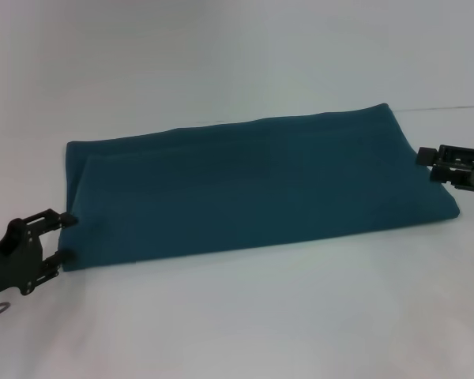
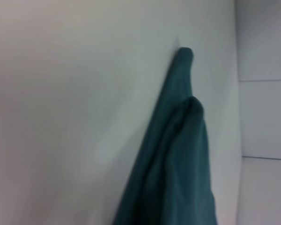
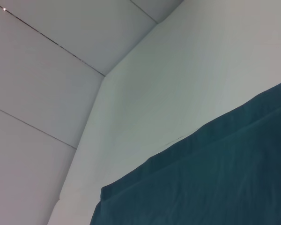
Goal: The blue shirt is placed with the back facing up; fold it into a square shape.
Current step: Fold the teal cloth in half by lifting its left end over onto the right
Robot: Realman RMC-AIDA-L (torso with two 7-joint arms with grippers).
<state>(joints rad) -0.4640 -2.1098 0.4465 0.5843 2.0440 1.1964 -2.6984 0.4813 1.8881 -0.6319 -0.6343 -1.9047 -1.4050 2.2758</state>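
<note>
The blue shirt (image 1: pixel 253 185) lies folded into a long, flat band across the white table (image 1: pixel 237 316). My left gripper (image 1: pixel 62 238) is at the band's left end, open, with one fingertip near each side of that edge and no cloth visibly pinched. My right gripper (image 1: pixel 428 166) is at the band's right end, held well above the edge. In the left wrist view the blue shirt (image 2: pixel 173 168) shows as stacked folded layers seen along their length. In the right wrist view a layered edge of the blue shirt (image 3: pixel 210 183) fills one corner.
The white table (image 3: pixel 187 84) extends in front of and behind the shirt. In the right wrist view the table's edge and a pale panelled wall (image 3: pixel 37 93) lie beyond the shirt. A seam line (image 1: pixel 450 107) runs along the table's far right.
</note>
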